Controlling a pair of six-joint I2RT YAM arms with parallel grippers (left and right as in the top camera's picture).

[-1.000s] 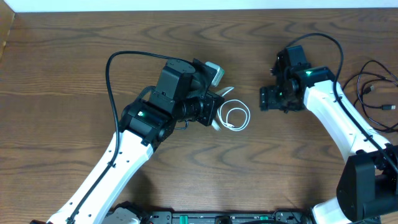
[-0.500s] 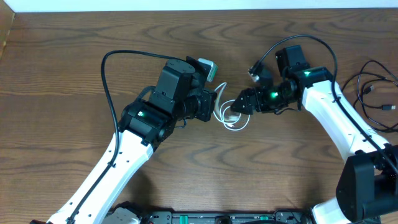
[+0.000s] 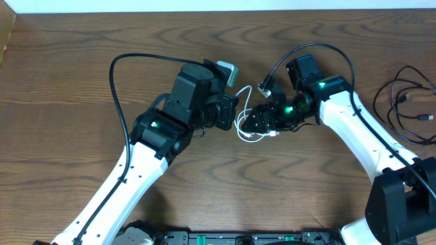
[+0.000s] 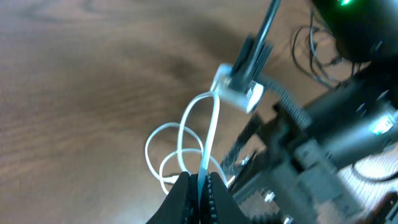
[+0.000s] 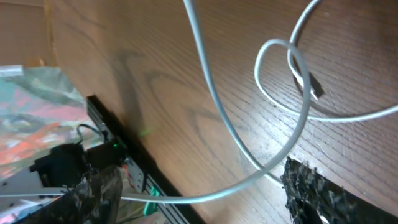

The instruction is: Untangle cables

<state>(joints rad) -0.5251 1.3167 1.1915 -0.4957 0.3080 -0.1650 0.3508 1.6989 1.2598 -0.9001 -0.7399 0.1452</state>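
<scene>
The white cable (image 3: 246, 136) lies in small loops at the table's middle, one strand rising between the two grippers. My left gripper (image 3: 236, 114) is shut on that strand; in the left wrist view the fingers (image 4: 200, 186) pinch the white cable (image 4: 214, 118) above its loops. My right gripper (image 3: 255, 122) is well above the loops and open. In the right wrist view (image 5: 199, 199) a strand of the white cable (image 5: 273, 81) runs across the gap between its fingers without being pinched. The thin black cable (image 3: 407, 102) lies apart at the far right.
The right arm's body (image 4: 323, 143) fills the right of the left wrist view, very close to my left gripper. The table's front rail with electronics (image 5: 106, 155) shows in the right wrist view. The table's back edge (image 3: 218, 8) runs along the top.
My right gripper has swung left and slightly up from beside the coil to over the white loops. My left gripper has kept its hold, and the white cable has been pulled looser.
</scene>
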